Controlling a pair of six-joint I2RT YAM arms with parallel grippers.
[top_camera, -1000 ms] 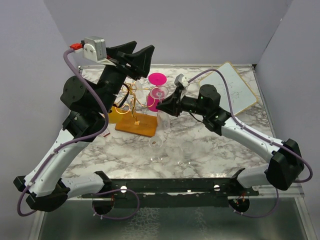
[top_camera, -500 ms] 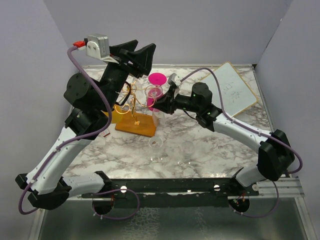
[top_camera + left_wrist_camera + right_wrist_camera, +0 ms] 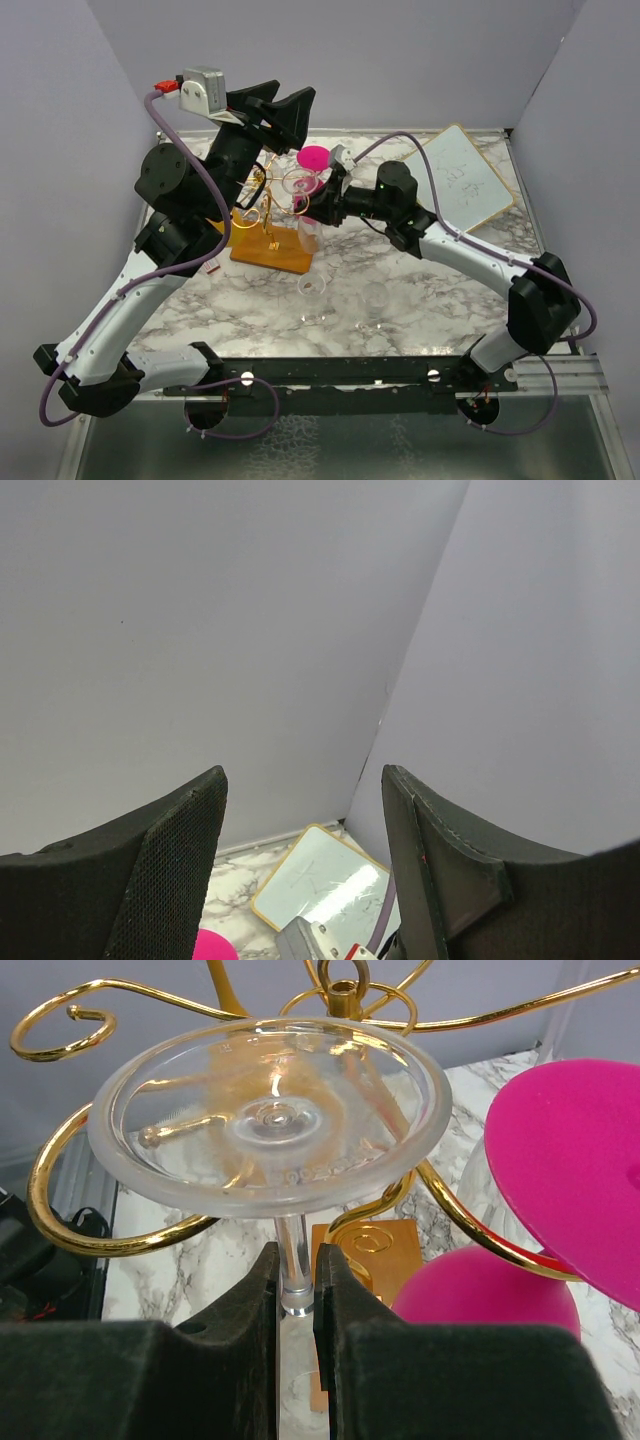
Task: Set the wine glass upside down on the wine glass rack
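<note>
The left arm and right arm have white shells, black joints, lilac cables and black wedge-shaped pincer fingers.

Plain pale lavender-grey walls: back wall, left wall, right wall; back & rt meet at a corner seam. Table w/ white-grey marble top, metal edging. Tan-framed whiteboard lies flat at far rt corner. Light soft, even.
</note>
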